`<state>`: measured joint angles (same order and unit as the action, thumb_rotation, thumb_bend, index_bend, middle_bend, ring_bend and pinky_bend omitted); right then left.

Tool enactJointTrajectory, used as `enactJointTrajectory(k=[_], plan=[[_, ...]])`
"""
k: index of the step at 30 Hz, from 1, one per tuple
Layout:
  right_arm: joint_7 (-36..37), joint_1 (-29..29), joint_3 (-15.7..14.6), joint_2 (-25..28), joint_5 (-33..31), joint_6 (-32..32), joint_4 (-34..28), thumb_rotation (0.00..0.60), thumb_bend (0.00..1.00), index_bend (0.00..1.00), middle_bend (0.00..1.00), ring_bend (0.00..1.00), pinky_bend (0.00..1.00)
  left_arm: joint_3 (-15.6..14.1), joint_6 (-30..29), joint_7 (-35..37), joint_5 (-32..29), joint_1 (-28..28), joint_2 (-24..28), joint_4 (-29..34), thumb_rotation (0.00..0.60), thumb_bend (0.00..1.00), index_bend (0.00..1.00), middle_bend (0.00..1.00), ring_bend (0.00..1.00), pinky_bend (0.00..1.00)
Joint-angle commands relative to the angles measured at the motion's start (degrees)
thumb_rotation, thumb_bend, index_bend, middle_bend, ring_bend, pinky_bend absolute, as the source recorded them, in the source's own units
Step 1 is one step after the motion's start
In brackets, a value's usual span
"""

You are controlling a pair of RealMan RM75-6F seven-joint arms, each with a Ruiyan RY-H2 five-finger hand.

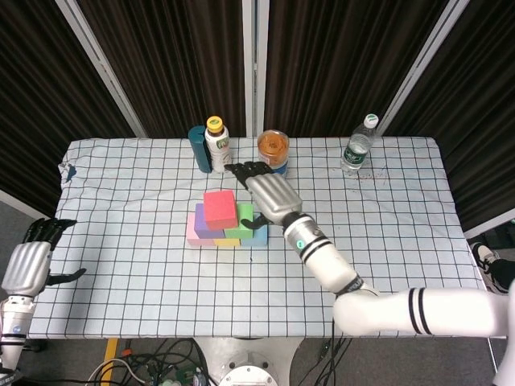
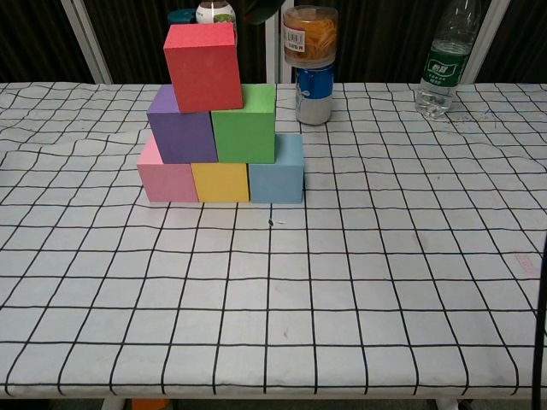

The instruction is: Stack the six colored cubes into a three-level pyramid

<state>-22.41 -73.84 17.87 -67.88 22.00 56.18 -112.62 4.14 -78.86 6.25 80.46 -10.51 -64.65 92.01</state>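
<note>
Six cubes form a pyramid on the checked cloth. In the chest view, pink (image 2: pixel 164 177), yellow (image 2: pixel 220 182) and blue (image 2: pixel 278 171) cubes make the bottom row. Purple (image 2: pixel 181 130) and green (image 2: pixel 245 126) cubes sit on them. The red cube (image 2: pixel 203 67) stands on top, slightly turned, also seen from above as the red cube (image 1: pixel 219 207). My right hand (image 1: pixel 269 193) hovers just right of the stack with fingers stretched out, touching no cube. My left hand (image 1: pixel 24 265) hangs off the table's left front corner, holding nothing.
Behind the stack stand a teal cylinder (image 1: pixel 197 149), a yellow-capped bottle (image 1: pixel 216 145), an orange-filled jar (image 2: pixel 309 34) on a blue can (image 2: pixel 314 92), and a water bottle (image 2: pixel 438 68) at the back right. The cloth in front of the pyramid is bare.
</note>
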Motion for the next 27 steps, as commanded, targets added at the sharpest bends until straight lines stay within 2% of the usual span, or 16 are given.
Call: enactJointTrajectory(k=[1,6,8,11,15,18,27], plan=[[5.2,15.3,-7.2,6.9,21.2,13.3,-7.5,0.6,0.18,0.0,0.16,0.01,0.01,0.2,-1.2,1.1,-0.6,1.0,-0.4,-2.1,0.6,0.06,0.18,0.16,0.1,0.07],[16.2,32.8,-19.1,9.3,45.7,25.7,-2.7,0.6,0.21,0.05,0.24,0.07,0.08,0.0,-3.9,2.0,-0.8,3.1,-1.9,-5.5,0.6,0.06,0.19,0.16,0.1,0.07],[21.0,38.8,-22.9,9.7,52.9,30.4,1.6,0.6,0.21,0.05,0.24,0.07,0.09,0.0,-6.0,2.6,-0.3,4.2,-2.5,-6.3,0.6,0.06,0.19,0.16,0.1,0.07],[25.3,45.8,-26.6,9.5,58.5,35.5,8.1,0.6,0.21,0.04,0.18,0.05,0.08,-0.1,-9.3,2.7,0.9,5.6,-3.7,-7.7,0.6,0.05,0.19,0.16,0.1,0.07],[32.9,51.9,-29.2,9.1,62.4,38.2,14.0,0.6,0.21,0.0,0.09,0.0,0.01,-1.0,-10.5,0.8,1.1,7.2,-3.8,-6.9,0.6,0.05,0.2,0.16,0.1,0.07],[35.6,55.0,-29.8,8.4,64.3,39.2,17.6,0.6,0.21,0.0,0.08,0.0,0.0,-1.5,-10.7,-1.0,0.7,8.2,-3.5,-5.0,0.6,0.05,0.2,0.16,0.1,0.07],[37.6,59.4,-28.2,6.4,67.1,39.2,20.4,0.6,0.22,0.0,0.08,0.0,0.0,-2.8,-11.7,-6.0,1.8,9.7,-4.6,-2.1,0.6,0.05,0.2,0.16,0.1,0.07]])
